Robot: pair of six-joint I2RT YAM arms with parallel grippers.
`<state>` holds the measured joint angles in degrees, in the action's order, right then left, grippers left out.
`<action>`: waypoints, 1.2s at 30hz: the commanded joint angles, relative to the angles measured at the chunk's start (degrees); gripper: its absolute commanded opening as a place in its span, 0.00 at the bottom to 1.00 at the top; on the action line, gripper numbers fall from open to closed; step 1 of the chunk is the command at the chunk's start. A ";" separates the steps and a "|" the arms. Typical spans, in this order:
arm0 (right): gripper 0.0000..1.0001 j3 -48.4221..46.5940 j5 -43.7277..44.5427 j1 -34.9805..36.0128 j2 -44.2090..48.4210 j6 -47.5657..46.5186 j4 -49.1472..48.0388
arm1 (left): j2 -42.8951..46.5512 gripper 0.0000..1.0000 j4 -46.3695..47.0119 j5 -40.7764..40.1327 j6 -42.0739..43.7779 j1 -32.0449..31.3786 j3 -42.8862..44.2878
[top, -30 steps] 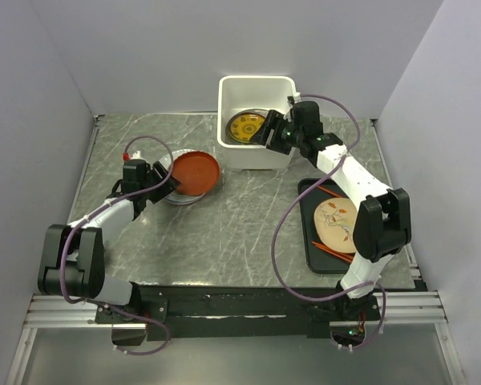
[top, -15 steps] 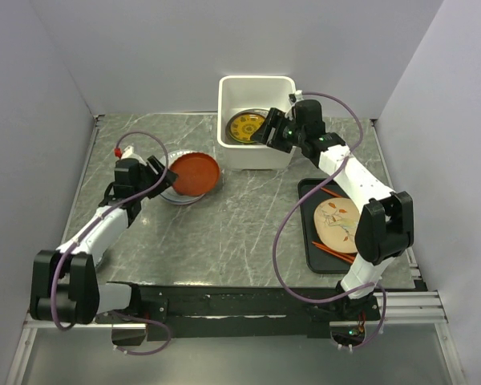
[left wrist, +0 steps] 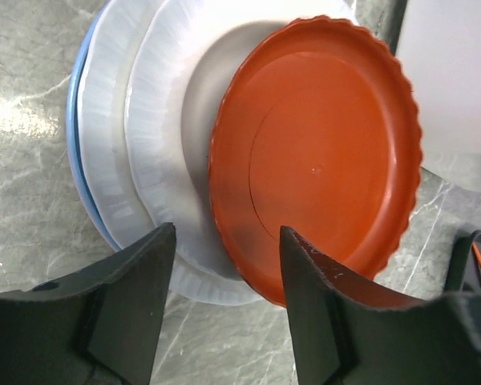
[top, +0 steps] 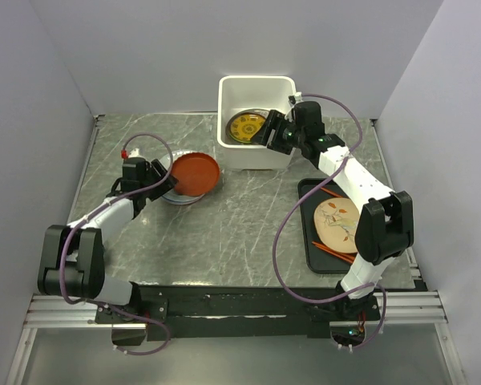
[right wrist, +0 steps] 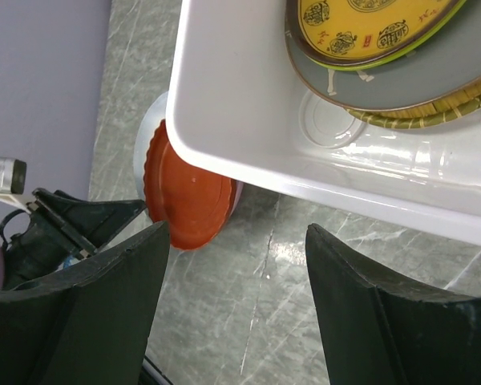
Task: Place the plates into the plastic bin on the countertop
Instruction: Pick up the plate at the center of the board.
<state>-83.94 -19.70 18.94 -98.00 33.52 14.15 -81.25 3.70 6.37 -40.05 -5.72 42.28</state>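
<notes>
A red-brown plate (top: 196,172) lies shifted to the right on top of a stack of white and pale blue plates (left wrist: 136,152) on the countertop (top: 224,233). My left gripper (top: 162,178) is open at the stack's near-left edge, its jaws either side of the plates' rim (left wrist: 228,265). The white plastic bin (top: 256,152) holds a yellow patterned plate (top: 246,126) on grey, woven tan and green ones (right wrist: 401,80). My right gripper (top: 274,136) is open and empty over the bin's front right rim. A cream plate (top: 337,224) lies on the black tray.
The black rectangular tray (top: 309,241) sits at the right with orange chopsticks (top: 335,253) under the cream plate. Grey walls close in the countertop on three sides. The right arm's purple cable (top: 284,233) loops over the counter.
My left arm swung out to the left and back, ending near its earlier spot at the stack. The red-brown plate has not moved. The right gripper barely moved.
</notes>
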 commanded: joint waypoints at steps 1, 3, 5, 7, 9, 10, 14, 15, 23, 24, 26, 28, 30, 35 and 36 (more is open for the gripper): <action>0.75 -0.08 -0.07 0.05 2.37 -0.91 -0.97 | -1.19 0.59 3.85 0.04 0.85 -0.09 1.75; 0.76 0.01 0.02 0.05 2.46 -1.00 -0.97 | -1.54 0.58 4.47 0.13 0.85 -0.09 1.84; 0.76 0.09 0.10 0.13 2.28 -1.00 -0.88 | -2.06 0.57 4.64 0.31 0.68 -0.09 2.10; 0.76 0.18 0.02 0.05 2.20 -1.17 -0.97 | -2.42 0.55 5.70 1.01 0.24 -0.09 2.02; 0.76 0.62 -0.07 0.05 2.28 -1.09 -1.14 | -3.64 0.54 6.05 1.27 0.24 -0.09 2.54; 0.76 0.71 -0.07 -0.04 2.28 -1.09 -1.14 | -4.26 0.51 6.05 1.88 0.06 -0.17 2.80; 0.76 1.06 -0.34 -0.31 2.37 -1.09 -1.32 | -6.63 0.42 6.66 3.03 -0.11 -0.09 3.33; 0.76 1.23 -0.34 -0.39 2.46 -1.09 -1.32 | -6.72 0.39 6.84 3.03 -0.11 -0.09 3.25; 0.76 2.38 -0.42 -0.66 3.34 -1.09 -1.93 | -6.90 0.01 5.26 1.98 0.42 -0.09 3.60; 0.76 2.38 -0.51 -0.66 3.51 -1.00 -2.02 | -6.73 0.01 5.35 1.98 0.24 -0.17 3.42; 0.76 2.64 -0.68 -0.74 3.60 -1.00 -2.11 | -6.20 0.01 5.52 2.15 0.06 -0.09 3.16; 0.76 2.99 -0.77 -0.74 3.78 -1.00 -2.46 | -5.76 0.01 5.52 2.33 -0.03 -0.09 2.98; 0.76 2.91 -0.77 -0.75 3.69 -0.91 -2.46 | -5.23 0.01 5.44 2.15 -0.11 -0.09 2.89; 0.76 2.99 -1.12 -0.75 4.04 -0.74 -2.73 | -3.66 0.01 4.82 1.80 -0.03 -0.09 2.72; 0.76 3.08 -1.21 -0.66 4.21 -0.65 -2.90 | -3.21 0.01 4.73 1.80 -0.11 -0.09 2.63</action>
<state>-81.21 -20.14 18.70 -97.19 33.34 13.54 -87.70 8.25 8.12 -40.10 -5.72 43.75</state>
